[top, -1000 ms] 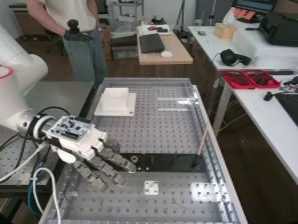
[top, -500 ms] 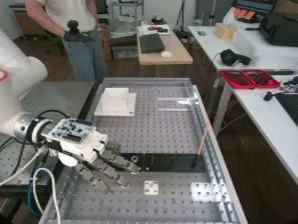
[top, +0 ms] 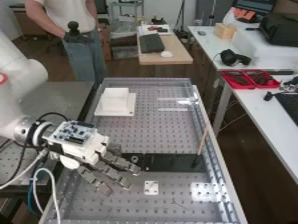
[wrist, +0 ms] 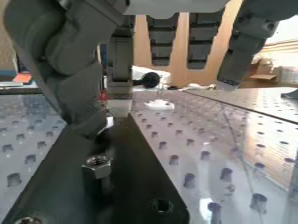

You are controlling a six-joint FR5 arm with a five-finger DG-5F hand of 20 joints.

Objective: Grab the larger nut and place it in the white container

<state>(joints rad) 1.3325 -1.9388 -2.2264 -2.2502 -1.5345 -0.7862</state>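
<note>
The hand (top: 81, 149) is over the left end of the flat black bar in the high view, its fingers long and relaxed, pointing nearly level across the bench. The nut (top: 134, 159) stands on the bar just beyond the fingers. A white container (top: 116, 100) sits farther back on the bench. From the wrist, the hand (wrist: 70, 60) hangs above the bar with nothing held. The larger nut (wrist: 98, 165), six-sided, stands upright on the bar just below a dark fingertip, apart from it. A round metal part (wrist: 28, 220) is partly cut off at the edge.
The black bar (top: 174, 162) crosses the perforated bench. A thin wooden stick (top: 203, 141) leans near its far end, by the bench's raised side rail (top: 223, 167). A small white plate (top: 151, 188) lies in front of the bar.
The hand has shifted slightly right and toward the bench's near end in the high view. Its fingers remain extended. The nut and the white container have stayed in place.
</note>
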